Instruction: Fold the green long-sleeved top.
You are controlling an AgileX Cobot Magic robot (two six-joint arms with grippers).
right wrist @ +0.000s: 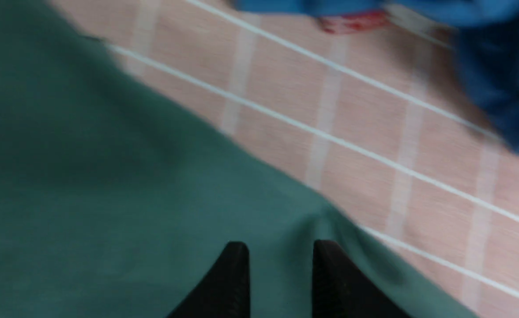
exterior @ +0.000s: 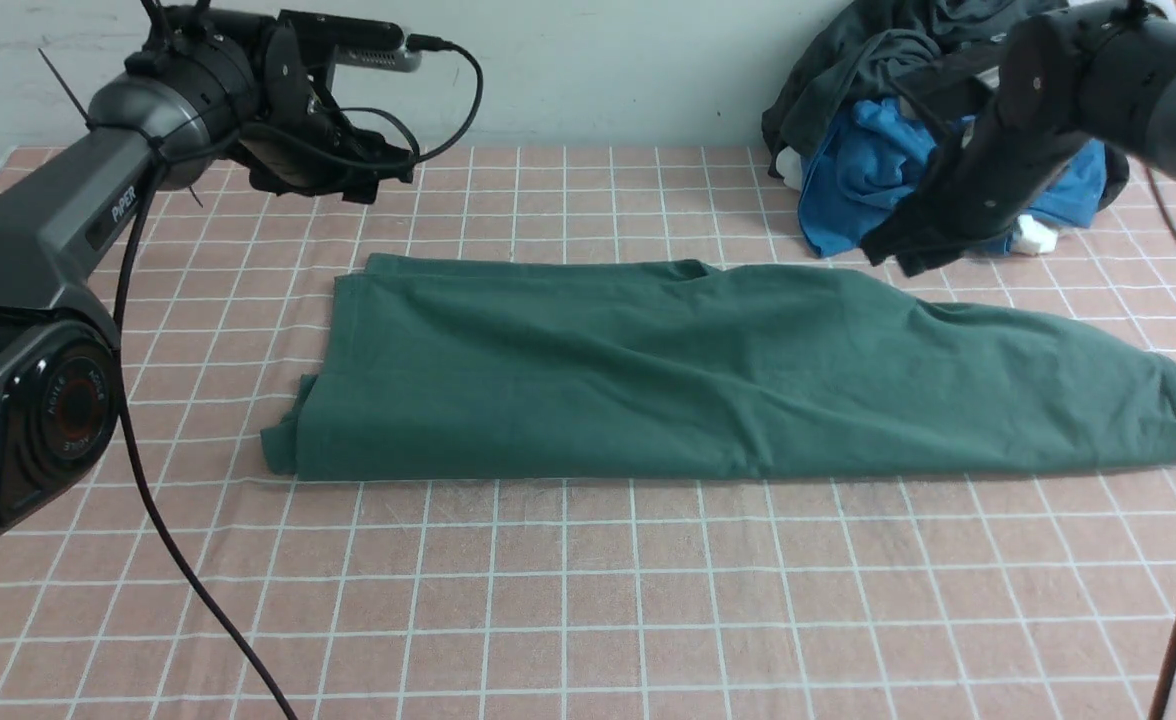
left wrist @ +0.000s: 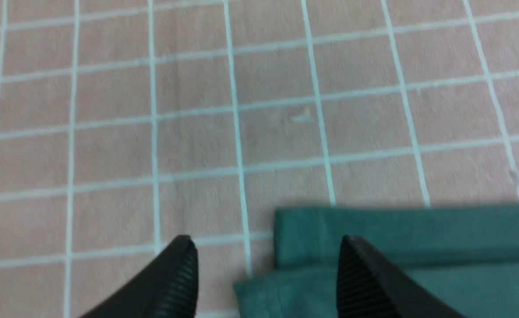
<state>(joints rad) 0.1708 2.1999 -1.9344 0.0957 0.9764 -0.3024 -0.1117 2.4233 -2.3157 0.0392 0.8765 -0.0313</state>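
The green long-sleeved top (exterior: 708, 370) lies flat on the pink checked table cloth (exterior: 588, 600), folded into a long band, with one sleeve reaching to the right edge. My left gripper (exterior: 380, 172) hovers above the table behind the top's left end. Seen from the left wrist, the left gripper (left wrist: 265, 240) is open wide over a corner of the top (left wrist: 400, 238), holding nothing. My right gripper (exterior: 893, 255) hangs just above the top's back edge near the shoulder. The right wrist view has the right gripper (right wrist: 281, 244) narrowly open above green cloth (right wrist: 109, 198), with nothing between the fingers.
A bright blue garment (exterior: 868, 170) and a dark grey garment (exterior: 848, 60) are heaped at the back right, close behind my right arm. A pale wall (exterior: 598, 70) closes off the back. A black cable (exterior: 178, 560) hangs from my left arm across the front left.
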